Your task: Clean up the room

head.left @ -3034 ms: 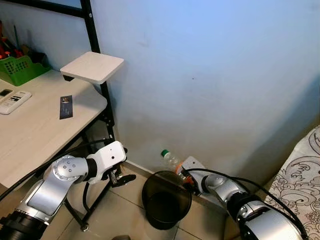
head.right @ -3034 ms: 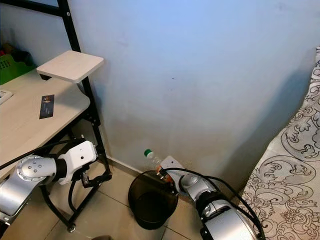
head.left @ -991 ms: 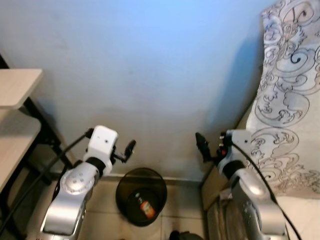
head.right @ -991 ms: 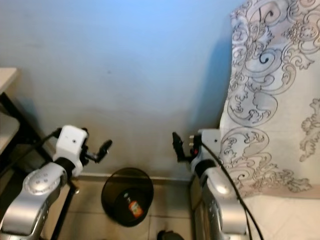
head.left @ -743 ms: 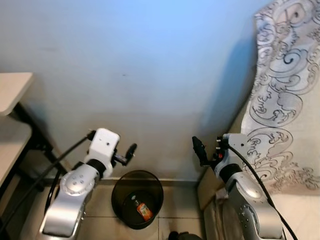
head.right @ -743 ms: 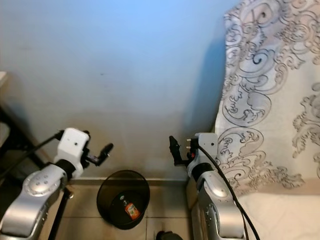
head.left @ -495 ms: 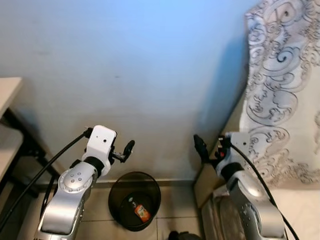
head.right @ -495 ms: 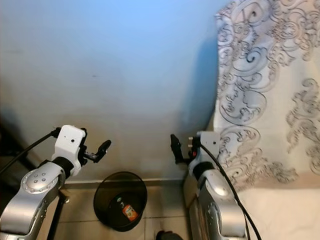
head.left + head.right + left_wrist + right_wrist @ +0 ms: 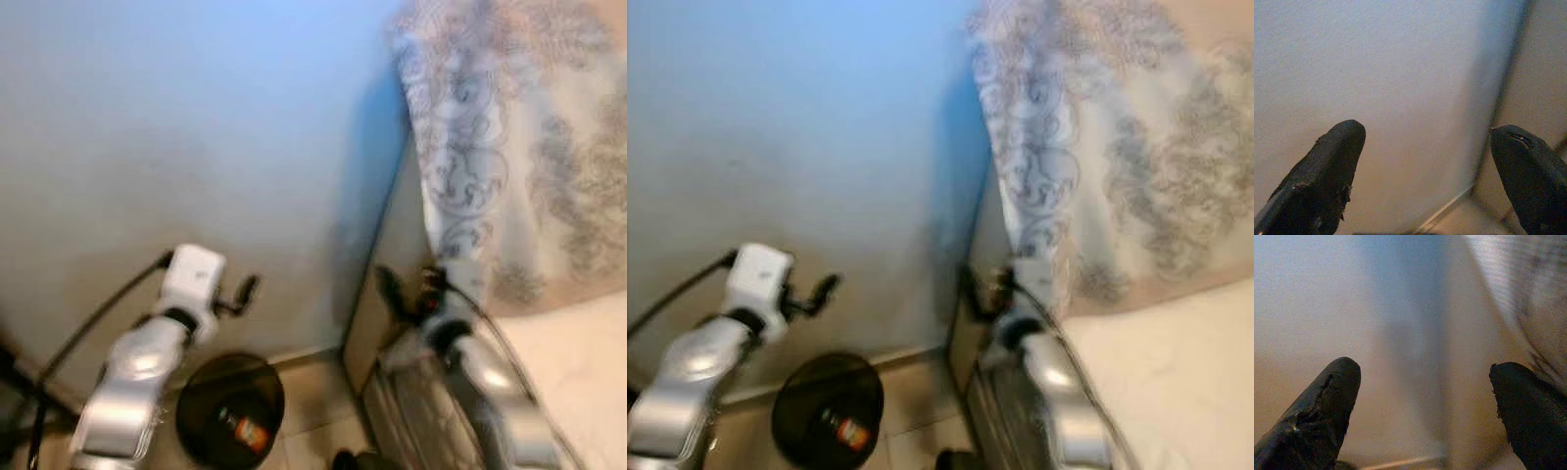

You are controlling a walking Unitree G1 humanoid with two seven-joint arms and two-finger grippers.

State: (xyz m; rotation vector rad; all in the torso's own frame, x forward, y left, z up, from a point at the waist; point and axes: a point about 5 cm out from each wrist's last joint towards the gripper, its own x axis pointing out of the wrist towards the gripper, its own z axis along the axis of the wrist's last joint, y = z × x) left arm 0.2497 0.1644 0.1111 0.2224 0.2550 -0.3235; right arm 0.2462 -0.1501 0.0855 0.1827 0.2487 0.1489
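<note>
A bottle (image 9: pixel 241 430) with an orange label lies at the bottom of the black bin (image 9: pixel 231 379) on the floor against the pale blue wall (image 9: pixel 176 127), below and slightly to the right of the left gripper (image 9: pixel 244 291), which hangs above the bin's rim with nothing in it. The right gripper (image 9: pixel 388 291) is held up well to the right of the bin, near the corner where the wall meets the patterned bedcover (image 9: pixel 509 147) (both head views are blurred). Each wrist view shows what the head views cannot: the left gripper's fingers (image 9: pixel 1327 171) and the right gripper's fingers (image 9: pixel 1322 406) are spread wide apart, empty, facing the bare wall.
</note>
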